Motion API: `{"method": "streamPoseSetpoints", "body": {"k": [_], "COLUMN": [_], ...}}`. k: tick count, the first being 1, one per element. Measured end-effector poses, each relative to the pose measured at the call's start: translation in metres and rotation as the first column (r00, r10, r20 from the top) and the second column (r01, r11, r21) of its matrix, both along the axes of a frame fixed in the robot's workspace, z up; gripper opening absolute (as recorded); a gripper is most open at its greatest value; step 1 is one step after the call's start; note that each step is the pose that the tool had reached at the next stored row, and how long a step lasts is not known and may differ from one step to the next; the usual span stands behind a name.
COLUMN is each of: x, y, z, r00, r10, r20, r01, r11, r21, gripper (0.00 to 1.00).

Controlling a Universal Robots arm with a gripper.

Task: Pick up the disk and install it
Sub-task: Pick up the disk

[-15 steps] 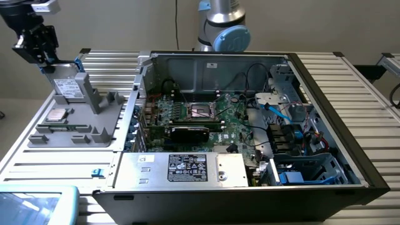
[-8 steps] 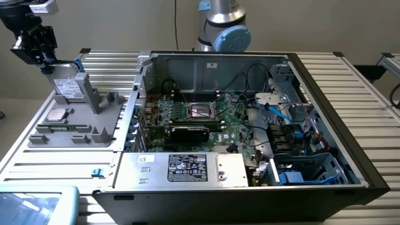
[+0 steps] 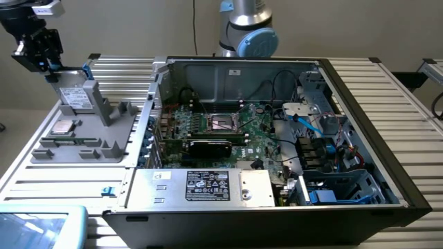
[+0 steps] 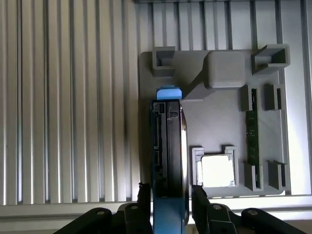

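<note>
The disk (image 3: pixel 74 97) is a silver-grey drive with a white label and blue rail tabs. It stands on edge over the grey holder tray (image 3: pixel 104 150) at the exterior view's left. My gripper (image 3: pixel 50 68) comes down on its upper end. In the wrist view the disk (image 4: pixel 169 146) runs edge-on between my two fingers (image 4: pixel 144 196), which do not yet grip it. My gripper (image 4: pixel 170 197) is part open around it. A blue tab (image 4: pixel 169 92) marks the disk's far end. I cannot tell whether its lower end still rests in the holder.
The holder tray (image 4: pixel 214 112) also carries a square silver chip (image 4: pixel 217 170) and a green memory stick (image 4: pixel 252 136). An open computer case (image 3: pixel 374 129) lies to the exterior view's right, holding a motherboard, a silver power supply (image 3: pixel 201 187) and a drive cage (image 3: pixel 339 189). Ribbed table all around.
</note>
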State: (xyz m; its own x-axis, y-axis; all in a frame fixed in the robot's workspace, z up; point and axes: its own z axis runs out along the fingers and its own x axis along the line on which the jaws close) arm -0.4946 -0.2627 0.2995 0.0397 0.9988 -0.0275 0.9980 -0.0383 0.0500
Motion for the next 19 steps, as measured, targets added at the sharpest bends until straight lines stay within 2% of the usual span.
{"method": "streamPoseSetpoints", "body": {"k": [19], "x": [0.0000], "y": [-0.0007], "z": [-0.0059], "r00": [1.0000], "r10": [0.000], "r20": [-0.0001], "r01": [0.000], "r11": [1.0000], "r21": [0.0009], "gripper": [0.46]}}
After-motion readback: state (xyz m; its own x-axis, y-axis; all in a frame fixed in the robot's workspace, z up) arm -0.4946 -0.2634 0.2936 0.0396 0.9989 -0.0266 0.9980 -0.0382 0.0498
